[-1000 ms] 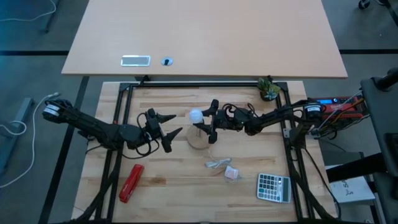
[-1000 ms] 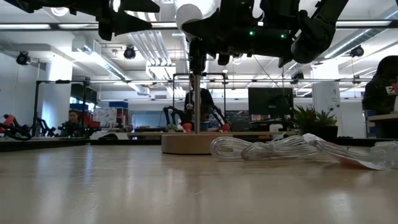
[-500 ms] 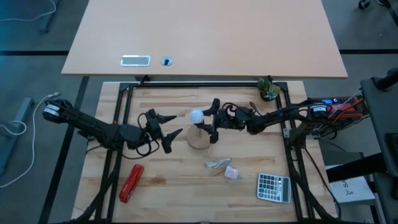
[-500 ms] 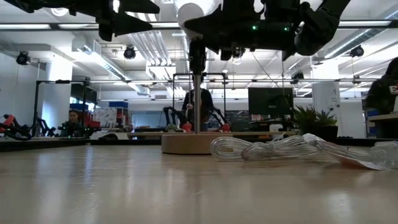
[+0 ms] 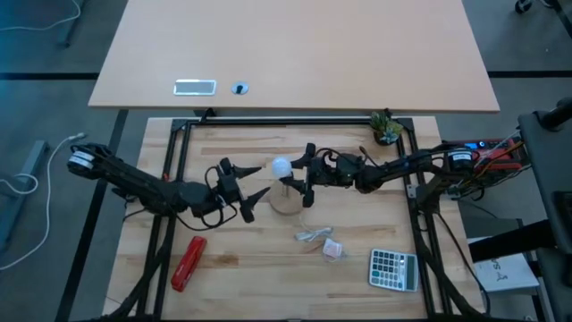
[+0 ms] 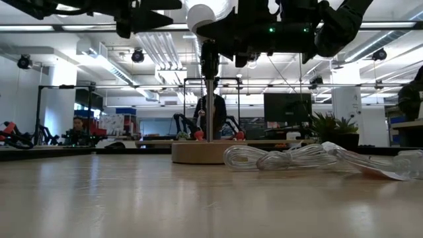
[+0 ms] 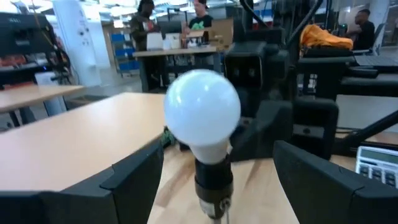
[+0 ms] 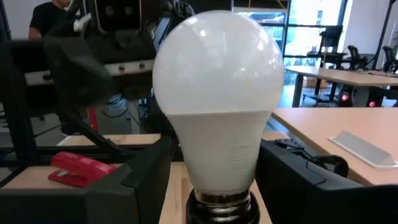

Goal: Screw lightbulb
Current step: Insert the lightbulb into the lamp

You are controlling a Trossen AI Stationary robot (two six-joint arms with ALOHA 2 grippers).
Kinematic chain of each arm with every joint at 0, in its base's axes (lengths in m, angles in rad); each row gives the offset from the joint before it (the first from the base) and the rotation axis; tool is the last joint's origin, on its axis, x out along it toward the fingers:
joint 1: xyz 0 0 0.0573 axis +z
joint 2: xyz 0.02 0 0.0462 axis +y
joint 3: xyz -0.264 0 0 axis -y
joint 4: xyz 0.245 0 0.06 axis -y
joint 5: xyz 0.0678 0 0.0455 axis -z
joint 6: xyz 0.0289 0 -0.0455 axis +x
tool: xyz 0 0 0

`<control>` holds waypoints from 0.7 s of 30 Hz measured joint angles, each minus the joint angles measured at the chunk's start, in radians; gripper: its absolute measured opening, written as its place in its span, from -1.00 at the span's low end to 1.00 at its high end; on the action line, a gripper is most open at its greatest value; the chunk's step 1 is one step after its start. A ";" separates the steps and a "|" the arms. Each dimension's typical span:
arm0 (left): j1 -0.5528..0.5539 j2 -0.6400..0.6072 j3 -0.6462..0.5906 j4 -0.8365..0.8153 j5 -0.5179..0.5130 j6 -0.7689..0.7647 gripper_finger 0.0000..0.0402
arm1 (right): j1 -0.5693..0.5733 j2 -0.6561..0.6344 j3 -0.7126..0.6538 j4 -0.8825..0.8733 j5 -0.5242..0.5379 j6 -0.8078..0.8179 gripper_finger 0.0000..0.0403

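The white lightbulb (image 5: 281, 165) sits upright in a dark socket (image 6: 209, 63) on a thin stem, which rises from the round wooden disc (image 5: 286, 200). My right gripper (image 5: 301, 179) reaches in level from the table's right, open. Its fingers (image 8: 144, 180) stand on either side of the bulb's neck (image 8: 217, 155) with a gap showing. My left gripper (image 5: 259, 181) comes level from the table's left and is open. The bulb (image 7: 202, 109) stands a short way ahead of its fingers (image 7: 127, 180), and nothing is between them.
In front of the disc lie a coiled clear cable (image 5: 313, 235) and a small pinkish packet (image 5: 332, 249). A calculator (image 5: 393, 268) lies at the near right and a red tool (image 5: 189, 261) at the near left. A small plant (image 5: 386, 128) stands at the far right corner.
My left gripper has moved toward the table's right, closer to the lightbulb, staying open. The bulb and my right gripper have kept their places.
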 joint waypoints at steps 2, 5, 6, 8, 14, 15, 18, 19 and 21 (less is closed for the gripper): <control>0.005 -0.003 0.004 -0.002 0.000 0.006 0.47 | 0.000 -0.008 0.000 -0.016 0.000 0.000 0.03; 0.018 -0.002 0.003 -0.009 0.000 0.005 0.47 | 0.000 -0.024 0.000 -0.040 0.000 0.000 0.05; 0.021 -0.002 0.003 -0.014 0.000 0.002 0.47 | 0.000 -0.031 0.000 -0.054 0.000 0.000 0.06; 0.031 0.000 0.003 -0.020 0.000 -0.014 0.47 | 0.000 -0.047 0.000 -0.082 0.001 0.000 0.07; 0.051 0.021 0.005 -0.020 0.010 -0.025 0.47 | 0.000 -0.089 0.000 -0.159 0.018 -0.006 0.07; 0.051 0.024 0.005 -0.017 0.010 -0.025 0.47 | 0.000 -0.097 0.000 -0.178 0.018 -0.006 0.06; 0.052 0.031 0.005 -0.016 0.012 -0.025 0.47 | 0.000 -0.115 0.000 -0.216 0.018 -0.006 0.04; 0.053 0.032 0.005 -0.012 0.012 -0.025 0.47 | 0.000 -0.123 0.000 -0.233 0.019 -0.006 0.03; 0.054 0.035 0.006 -0.012 0.016 -0.025 0.46 | 0.000 -0.138 0.000 -0.263 0.022 -0.008 0.02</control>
